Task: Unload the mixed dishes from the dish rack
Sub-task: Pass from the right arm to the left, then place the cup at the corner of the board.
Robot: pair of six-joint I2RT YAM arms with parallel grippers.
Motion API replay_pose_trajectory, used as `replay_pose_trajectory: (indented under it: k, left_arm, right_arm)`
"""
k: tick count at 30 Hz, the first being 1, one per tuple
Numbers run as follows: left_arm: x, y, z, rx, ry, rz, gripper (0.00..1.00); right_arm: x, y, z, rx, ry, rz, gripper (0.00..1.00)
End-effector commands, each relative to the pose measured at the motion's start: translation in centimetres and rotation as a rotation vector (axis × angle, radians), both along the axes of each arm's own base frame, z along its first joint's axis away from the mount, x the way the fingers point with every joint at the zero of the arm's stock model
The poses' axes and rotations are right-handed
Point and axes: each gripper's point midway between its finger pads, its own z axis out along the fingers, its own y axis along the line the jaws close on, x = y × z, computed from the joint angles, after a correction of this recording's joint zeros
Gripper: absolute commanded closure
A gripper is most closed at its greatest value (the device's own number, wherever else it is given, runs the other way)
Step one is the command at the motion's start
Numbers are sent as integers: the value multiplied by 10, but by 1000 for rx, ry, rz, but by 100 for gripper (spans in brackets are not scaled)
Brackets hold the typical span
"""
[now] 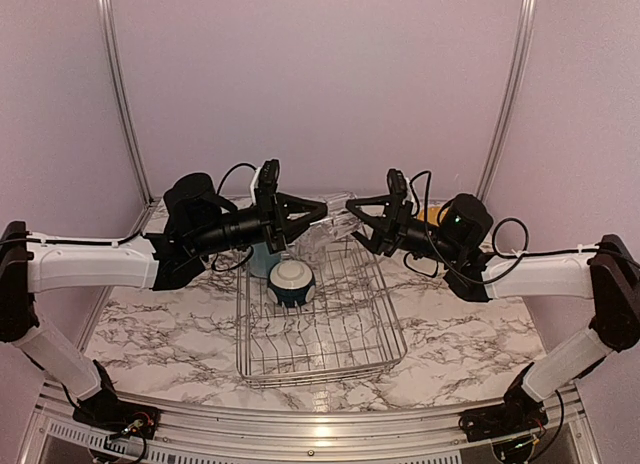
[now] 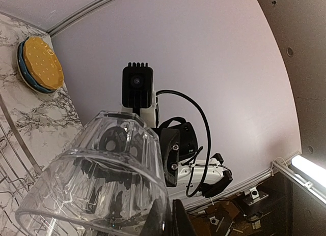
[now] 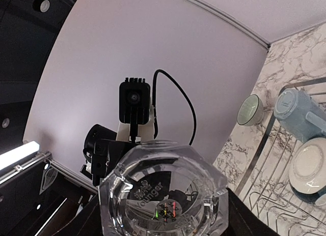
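Clear glass (image 3: 163, 195) — left tool clamps rim, right tool opening at base.

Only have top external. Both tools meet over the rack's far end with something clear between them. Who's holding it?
Observer: Right wrist view: it's a clear glass. The right tool has its fingers opening around the base.
Operator: And the other side?
Observer: Left wrist view shows only the tip of the left tool, against the glass's rim. It's clamped.
Operator: Yellow patch at the back right?
Observer: A yellow plate stacked on a blue plate, lying on the marble table.
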Motion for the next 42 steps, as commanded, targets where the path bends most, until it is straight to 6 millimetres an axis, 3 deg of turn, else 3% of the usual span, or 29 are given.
replay_pose_trajectory:
  k: [1, 3, 6, 11, 12, 17, 20, 25, 31, 35, 38, 42]
  left_arm:
    - [-7, 10, 21, -19, -40, -6, 100]
    - [-4, 21, 24, 5, -68, 25, 100]
    - [6, 44, 19, 105, -104, 117, 100]
    - [25, 104, -13, 465, -93, 352, 100]
    - [28, 121, -12, 549, -103, 416, 100]
    - [41, 225, -28, 1085, -98, 734, 100]
    - [38, 266, -48, 1346, -43, 744, 100]
    - [29, 313, -100, 1663, 76, 621, 100]
    - [20, 338, -158, 1798, 196, 470, 100]
    - [17, 345, -197, 1760, 276, 381, 100]
    - [20, 354, -214, 1755, 330, 369, 100]
    - [26, 352, -230, 1712, 372, 349, 100]
  right_arm:
    - [-1, -1, 19, 17, -81, -21, 27]
    - [0, -2, 19, 3, -82, -35, 12]
    - [4, -7, 16, -33, -83, -62, 2]
    - [11, -17, 6, -89, -77, -105, 2]
    - [12, -19, 3, -102, -75, -111, 2]
    - [17, -26, -2, -155, -78, -150, 2]
    - [19, -28, -4, -177, -79, -158, 2]
    - [22, -29, -5, -193, -82, -164, 2]
    - [23, -27, -4, -210, -89, -160, 3]
    - [23, -29, -7, -229, -85, -164, 3]
    - [21, -29, -8, -235, -85, -165, 3]
    - [22, -30, -10, -240, -82, -165, 3]
